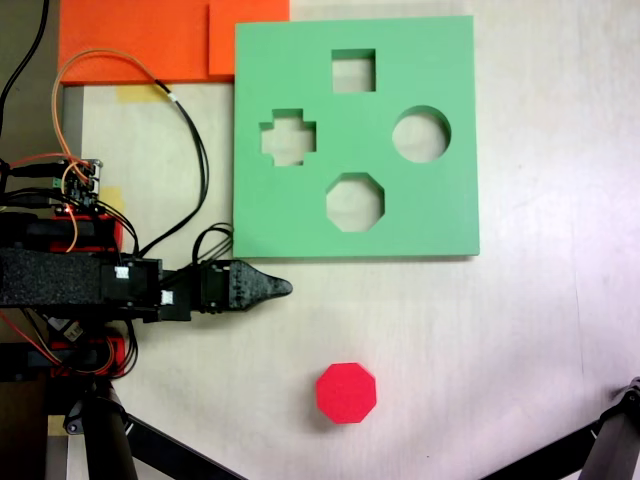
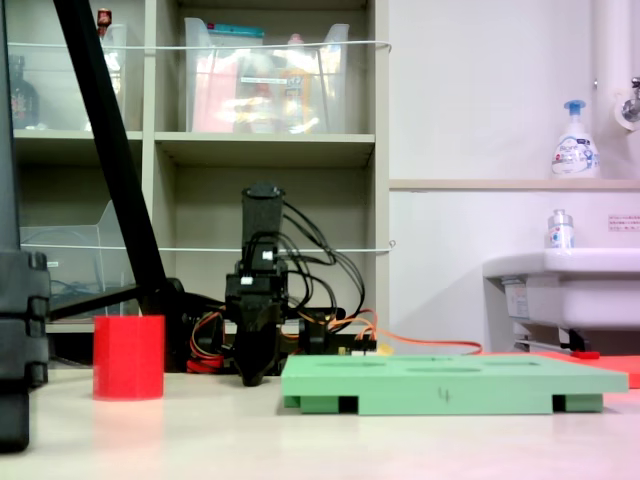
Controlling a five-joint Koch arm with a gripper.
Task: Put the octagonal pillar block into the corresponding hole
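Red octagonal foam block (image 1: pixel 347 393) at six o'clock looks light, squashy; I'd pinch opposite flats. Gripper (image 1: pixel 278 288) jaws closed, empty.

Black Koch arm (image 1: pixel 110 280) stretched low, gripper (image 1: pixel 280 288) jaws closed to a point, holding nothing

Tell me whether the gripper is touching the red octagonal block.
Apart. In the first exterior view, bare table lies between the gripper tip and the octagonal pillar block, which sits untouched below it.
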